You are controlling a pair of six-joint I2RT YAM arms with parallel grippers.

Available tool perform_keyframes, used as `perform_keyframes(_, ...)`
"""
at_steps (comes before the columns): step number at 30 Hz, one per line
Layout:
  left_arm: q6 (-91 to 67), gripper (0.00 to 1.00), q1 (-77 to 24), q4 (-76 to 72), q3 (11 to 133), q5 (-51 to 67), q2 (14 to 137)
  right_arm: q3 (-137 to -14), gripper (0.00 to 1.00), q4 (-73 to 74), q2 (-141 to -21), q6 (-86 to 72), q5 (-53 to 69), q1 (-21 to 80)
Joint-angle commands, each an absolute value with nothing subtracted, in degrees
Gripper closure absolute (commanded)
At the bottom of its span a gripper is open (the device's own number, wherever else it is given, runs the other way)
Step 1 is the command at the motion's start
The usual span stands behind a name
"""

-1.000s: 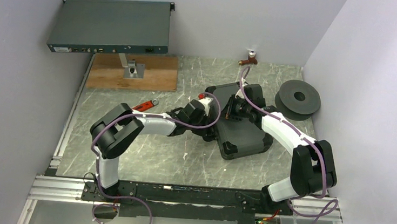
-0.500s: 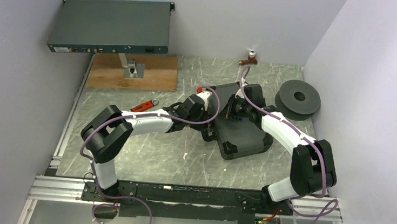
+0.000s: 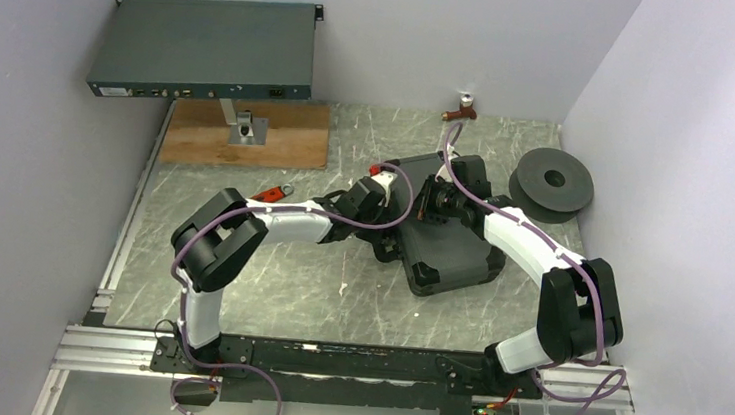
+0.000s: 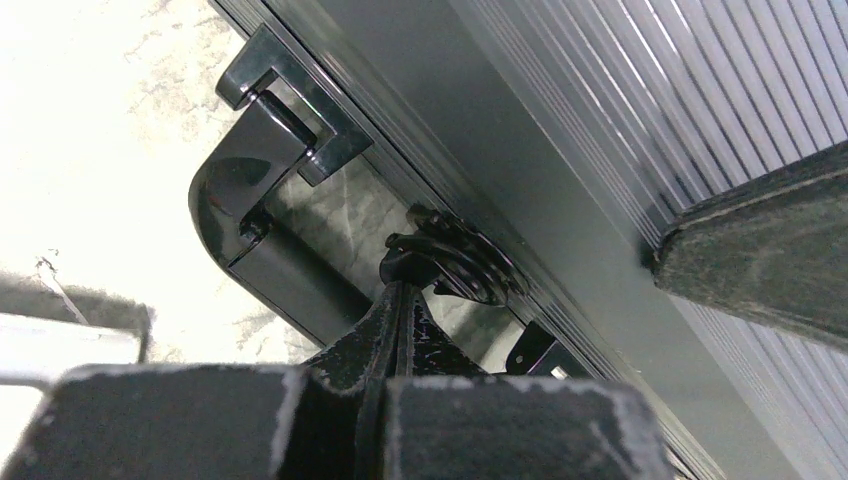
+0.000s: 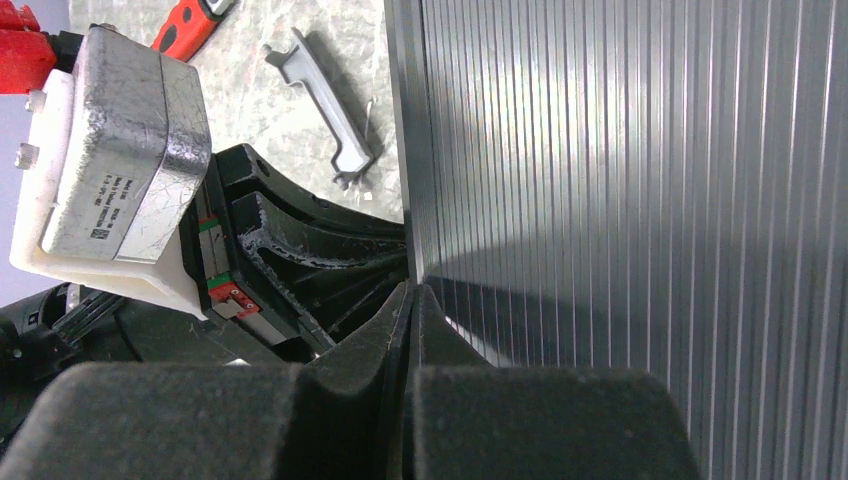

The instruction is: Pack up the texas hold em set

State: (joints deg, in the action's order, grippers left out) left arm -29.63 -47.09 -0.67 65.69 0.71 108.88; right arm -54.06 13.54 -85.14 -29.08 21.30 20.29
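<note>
My black hard-plastic ribbed case [image 3: 450, 255] sits a bit right of centre on the grey marbled tabletop [image 3: 267, 279], and its far half looks tipped up, though I can't say for sure. The left gripper [image 4: 400, 285] and right gripper [image 5: 412, 295] both have their jaws pressed together on nothing, tips right at the case's ribbed edge. The red-handled wrench [image 3: 266, 196] lies off to the left, and the dark round spool [image 3: 551, 181] is well apart on the right.

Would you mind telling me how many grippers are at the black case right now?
2. The left gripper, shut, is at the left side of the black case; the right gripper, shut, is against its ribbed surface. Neither is hidden.
</note>
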Motion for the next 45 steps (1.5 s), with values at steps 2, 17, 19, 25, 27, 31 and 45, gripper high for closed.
perform_keyframes(2,-30.5,1.00,-47.2,-1.0,65.2,0.2,109.8,-52.0,1.00,22.1,-88.4,-26.4,16.7,20.4)
perform_keyframes(17,-26.4,0.65,-47.2,-0.1,59.3,-5.3,89.9,-50.3,1.00,16.9,-81.7,-25.9,24.3,20.5)
perform_keyframes(19,-25.1,0.52,-47.3,2.2,58.3,-6.5,86.3,-49.4,0.90,14.6,-78.9,-25.5,27.7,20.9)
perform_keyframes(25,-20.6,0.29,-47.3,8.2,55.1,-12.0,72.9,-48.0,0.38,9.9,-71.2,-24.9,29.7,22.8)
perform_keyframes(27,-19.1,0.19,-47.3,10.1,54.4,-12.7,67.7,-48.3,0.24,9.2,-69.1,-24.6,28.9,23.4)
perform_keyframes(31,-15.6,0.08,-47.2,12.7,52.8,-13.9,57.1,-49.0,0.01,7.4,-65.8,-24.1,28.1,24.9)
perform_keyframes(45,-5.1,0.00,-47.2,32.8,51.9,-37.2,31.9,-50.8,0.00,1.2,-57.6,-21.2,15.8,31.9)
